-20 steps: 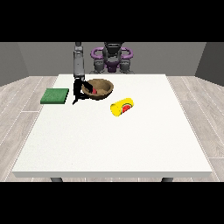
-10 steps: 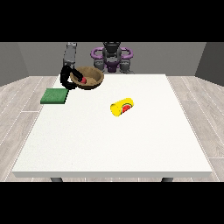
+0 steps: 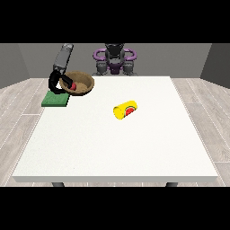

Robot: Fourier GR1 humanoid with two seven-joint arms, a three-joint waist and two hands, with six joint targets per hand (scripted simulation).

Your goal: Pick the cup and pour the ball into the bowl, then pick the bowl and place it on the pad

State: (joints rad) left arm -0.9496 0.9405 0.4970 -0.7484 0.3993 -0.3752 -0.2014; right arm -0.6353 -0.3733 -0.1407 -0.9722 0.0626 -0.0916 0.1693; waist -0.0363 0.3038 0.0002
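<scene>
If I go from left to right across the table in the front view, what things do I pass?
Pad → bowl → cup.

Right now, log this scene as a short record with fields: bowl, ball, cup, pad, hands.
bowl: brown bowl held up by the hand at the view's left, tilted, partly over the pad
ball: red ball inside the bowl
cup: yellow cup lying on its side on the white table, apart from the bowl
pad: green pad at the table's left edge, nothing resting on it yet
hand at the view's left: fingers curled round the bowl's rim
hand at the view's right: not in view
</scene>
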